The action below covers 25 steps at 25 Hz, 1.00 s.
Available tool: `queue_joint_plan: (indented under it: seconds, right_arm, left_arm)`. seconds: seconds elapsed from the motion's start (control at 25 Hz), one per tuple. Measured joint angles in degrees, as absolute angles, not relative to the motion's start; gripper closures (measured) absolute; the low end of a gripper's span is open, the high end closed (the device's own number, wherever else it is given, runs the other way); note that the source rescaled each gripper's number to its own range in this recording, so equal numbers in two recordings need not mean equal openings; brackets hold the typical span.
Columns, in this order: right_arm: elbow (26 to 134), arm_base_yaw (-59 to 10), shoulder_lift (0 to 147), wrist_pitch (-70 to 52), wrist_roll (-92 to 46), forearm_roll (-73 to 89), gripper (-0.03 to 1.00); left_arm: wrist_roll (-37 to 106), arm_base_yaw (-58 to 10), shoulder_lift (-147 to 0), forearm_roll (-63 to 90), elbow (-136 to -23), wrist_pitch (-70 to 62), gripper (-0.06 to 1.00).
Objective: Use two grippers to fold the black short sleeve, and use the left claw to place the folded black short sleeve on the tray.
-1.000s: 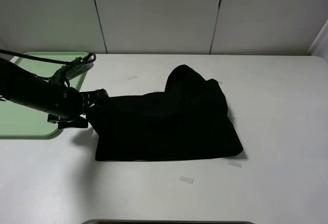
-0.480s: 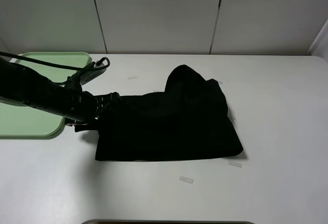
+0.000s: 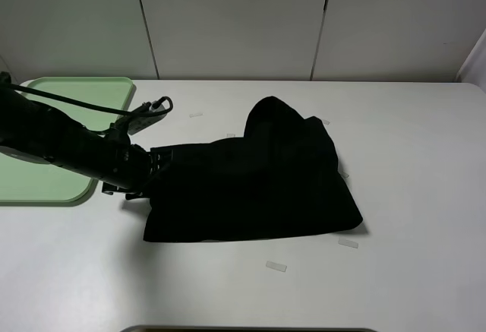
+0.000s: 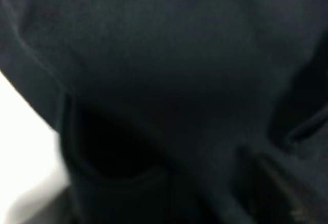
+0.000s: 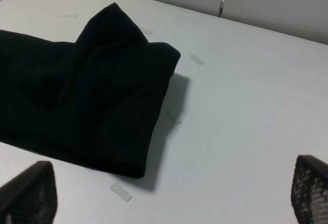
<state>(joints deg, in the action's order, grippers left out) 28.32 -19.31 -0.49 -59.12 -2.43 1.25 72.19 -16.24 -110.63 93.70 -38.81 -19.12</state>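
Left claw [image 3: 144,166] pushed into the left edge of the black short sleeve [image 3: 258,180]
Within the last second the claw was advanced from beside the tray [image 3: 68,87] into the folded shirt, which lay mid-bench [image 3: 410,195]. Whether cloth was pinched could not be told, as the wrist view was filled with black fabric. The right claw [image 5: 170,188] was held spread, clear of the shirt. The pickup was judged begun.

White table [image 3: 425,195]. Folded black short sleeve [image 3: 258,188] lies mid-table, bunched up at its far side. Pale green tray [image 3: 45,184] sits at the left edge. Small clear tape strips [image 3: 276,267] are scattered flat around the shirt, near and right.
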Motion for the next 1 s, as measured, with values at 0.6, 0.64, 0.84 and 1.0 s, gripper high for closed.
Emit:
queue_joint_plan:
  seconds: [0.6, 0.64, 0.84, 1.0]
  right_arm:
    - [28.32, -19.31, -0.49, -59.12, -2.43, 1.25, -0.03]
    - [28.32, -19.31, -0.49, -59.12, -2.43, 1.25, -0.03]
    - [28.32, -19.31, -0.49, -59.12, -2.43, 1.25, -0.03]
    - [28.32, -19.31, -0.49, -59.12, -2.43, 1.25, -0.03]
  left_arm:
    - [67.70, -15.16, -102.96, 83.19, -38.46, -20.57, 0.91]
    - [67.70, -15.16, -102.96, 83.19, -38.46, -20.57, 0.91]
    - [48.03, -7.17, -95.18, 56.34, -38.41, -21.73, 0.91]
    - [37.24, -4.41, -93.43, 46.87, -38.41, -24.23, 0.91]
